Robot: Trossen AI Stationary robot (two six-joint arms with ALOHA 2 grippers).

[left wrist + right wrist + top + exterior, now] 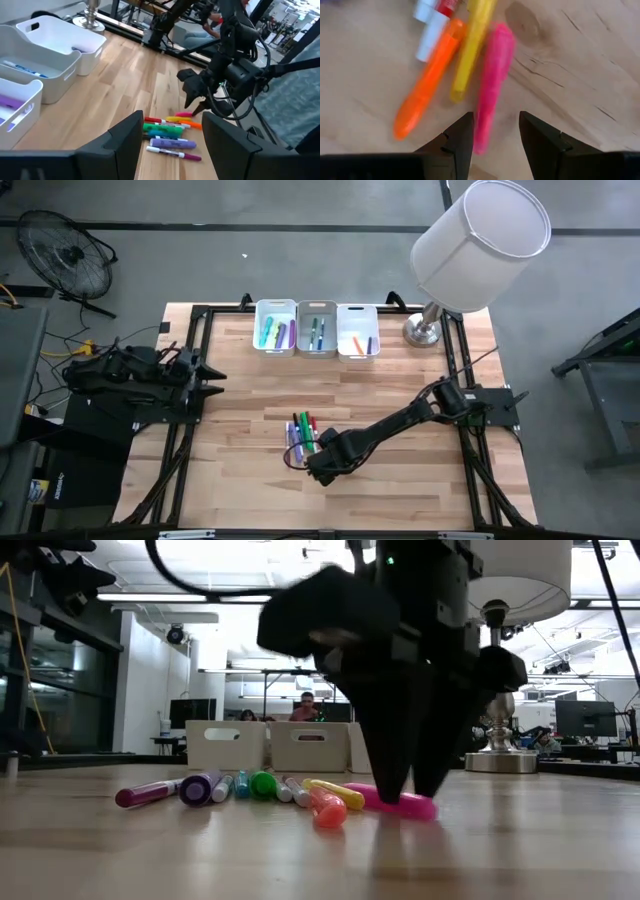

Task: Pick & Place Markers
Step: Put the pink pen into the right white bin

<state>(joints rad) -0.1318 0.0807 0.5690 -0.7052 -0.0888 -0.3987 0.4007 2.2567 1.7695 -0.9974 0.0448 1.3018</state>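
Note:
Several markers (300, 435) lie side by side on the wooden table near its middle: purple, green, teal, red, yellow, orange and pink (405, 806). My right gripper (495, 137) is open and points down at the near end of the row. Its fingers stand on either side of the pink marker (492, 80), near one end; I cannot tell whether they touch it. The orange marker (427, 85) and the yellow marker (470, 50) lie beside it. My left gripper (172, 145) is open and waits at the table's left edge (215, 375).
Two white bins (317, 327) with a grey bin between them stand in a row at the far edge, each with some markers inside. A lamp with a white shade (480, 240) has its metal base (425, 330) at the far right. Bare wood lies to the near, left and right of the marker row.

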